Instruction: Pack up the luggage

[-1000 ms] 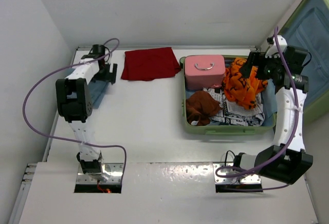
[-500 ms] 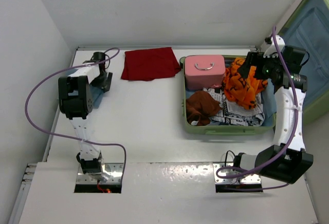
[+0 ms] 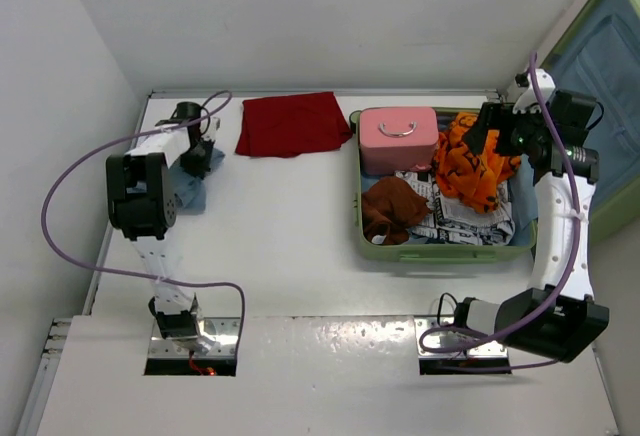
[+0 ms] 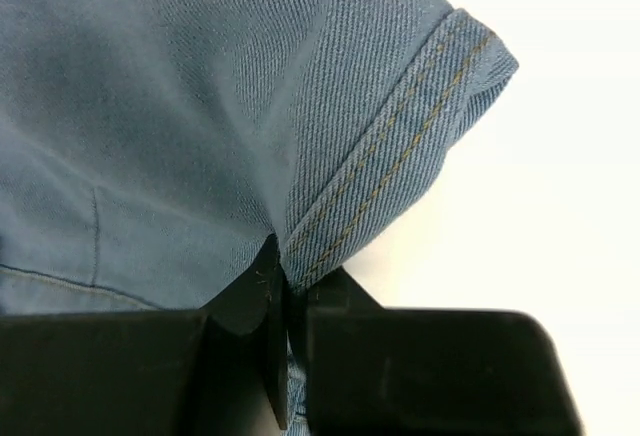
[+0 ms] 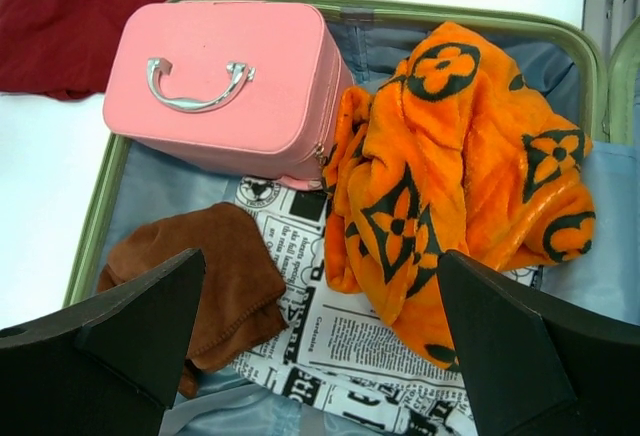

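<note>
Denim (image 4: 200, 86) matt twill; pink case (image 5: 290, 66) smooth w/ shiny metal handle (image 5: 197, 105); luggage (image 3: 445, 253) fabric-lined.

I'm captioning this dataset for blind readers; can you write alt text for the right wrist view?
The open green luggage seen from above holds a pink case, an orange black-flowered blanket, a brown cloth and newspaper-print fabric. The right gripper hangs over it, jaws wide open; a dark red cloth lies outside.

Dark red cloth (image 3: 292, 124) lies flat at the counter's (image 3: 280, 246) far edge, left of ctr. Denim piece (image 4: 200, 106) is bunched by the far-left corner. Toward the far-right corner: pink case (image 3: 398, 138) w/ metal handle, orange-black blanket (image 3: 475, 168) touching its right side, brown cloth (image 3: 390, 208) just nearer, newsprint fabric (image 3: 465, 218) under both.
</note>
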